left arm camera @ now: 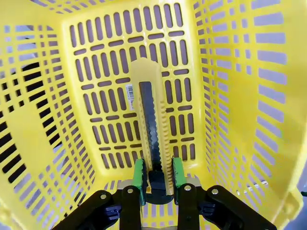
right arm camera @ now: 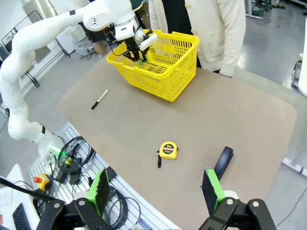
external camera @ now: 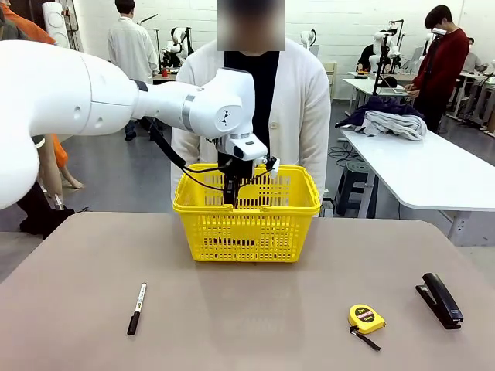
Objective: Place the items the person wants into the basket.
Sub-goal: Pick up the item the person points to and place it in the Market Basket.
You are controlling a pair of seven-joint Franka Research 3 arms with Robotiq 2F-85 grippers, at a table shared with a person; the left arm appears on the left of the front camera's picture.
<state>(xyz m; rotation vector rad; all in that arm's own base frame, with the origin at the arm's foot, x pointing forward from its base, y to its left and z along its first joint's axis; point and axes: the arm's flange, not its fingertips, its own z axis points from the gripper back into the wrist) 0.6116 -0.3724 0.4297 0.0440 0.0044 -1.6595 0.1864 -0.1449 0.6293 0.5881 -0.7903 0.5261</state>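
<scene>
**Operator:** Which step is in hand?

**Technician:** Deposit of the utility knife (left arm camera: 152, 120). The left hand (left arm camera: 158, 173) is lowered inside the basket (external camera: 247, 209), which stands at the far side of the bench (external camera: 247, 325) in front of the person (external camera: 302, 100). Its green pads (left arm camera: 139, 175) are closed to a narrow gap on the knife's butt end. The knife points away from the hand toward the lattice panel ahead of it. Whether its tip touches that panel cannot be told.

**Operator:** And the right hand?

**Technician:** The right hand (right arm camera: 156, 190) hangs over the bench's near edge with its jaws fully spread, holding nothing.

**Operator:** What does the next move call for?

**Technician:** Probably this: part the left jaws so the knife drops free, then lift straight up, clear of the rim and the folded handles. The tape measure (external camera: 366, 317), lying on the bench toward the robot's right, looks like the next candidate. Its loose black strap could snag or swing during the pick.

**Operator:** Item count?

**Technician:**
- Basket: one.
- Utility knife: one, gripped inside the basket.
- Tape measure: one, on the bench.
- Marker (external camera: 137, 308), white barrel and black cap: one, on the bench toward the robot's left.
- Stapler (external camera: 440, 300), black: one, near the tape measure.
- Hands: two.
</scene>
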